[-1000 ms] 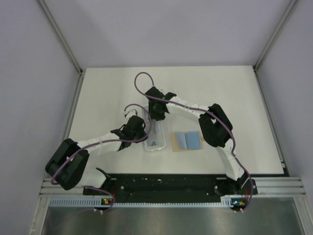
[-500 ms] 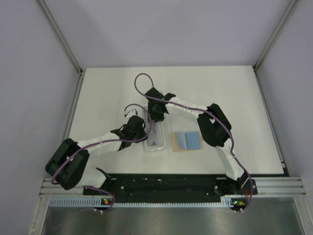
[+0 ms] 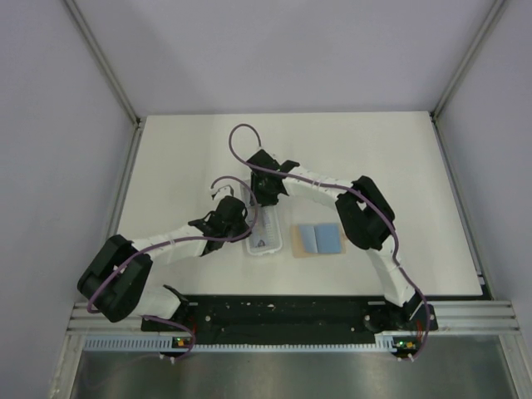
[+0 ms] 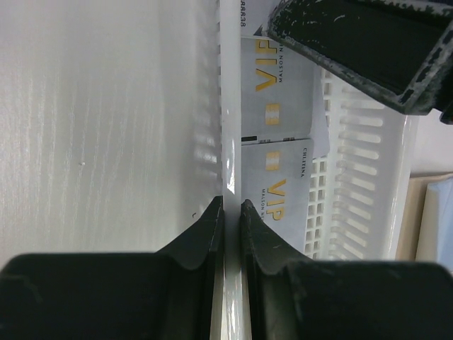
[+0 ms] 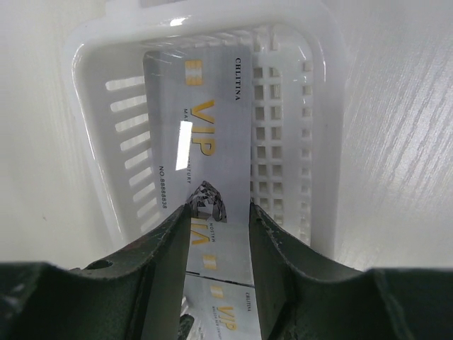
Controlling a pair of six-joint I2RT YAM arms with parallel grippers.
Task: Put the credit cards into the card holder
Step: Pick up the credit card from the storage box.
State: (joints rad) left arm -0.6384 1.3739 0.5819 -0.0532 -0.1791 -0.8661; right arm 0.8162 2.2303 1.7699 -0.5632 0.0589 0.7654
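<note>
Several pale credit cards marked VIP in gold lie overlapping in a long clear slotted tray. My right gripper hangs open low over them; its left finger overlaps a card and its right finger sits at that card's edge. My left gripper is shut on the tray's thin side wall, with the cards just to its right. The card holder lies open right of the tray, light blue inside with a tan border; its edge shows in the left wrist view.
The right gripper's dark finger reaches into the top of the left wrist view. White tabletop surrounds the tray and holder. Metal frame posts and grey walls stand at the sides, and the arm bases' rail runs along the near edge.
The right wrist has shifted slightly toward the tray's near end. The left arm and the tray have not moved.
</note>
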